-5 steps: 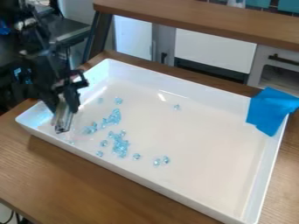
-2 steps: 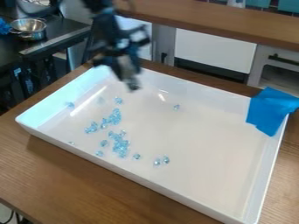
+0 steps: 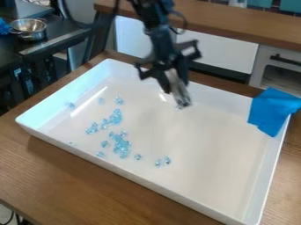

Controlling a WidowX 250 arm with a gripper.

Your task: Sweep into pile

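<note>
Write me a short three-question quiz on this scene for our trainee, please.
1. True or false: a blue patch covers part of the white tray's rim at one corner.
2. Multiple choice: where is the gripper?
A) By the tray's near edge
B) Toward the tray's far edge
C) Beside the metal pot
3. Short answer: are the light blue beads gathered into one pile?

Key:
1. True
2. B
3. No; they lie in loose clusters, with several single beads apart from them.
</note>
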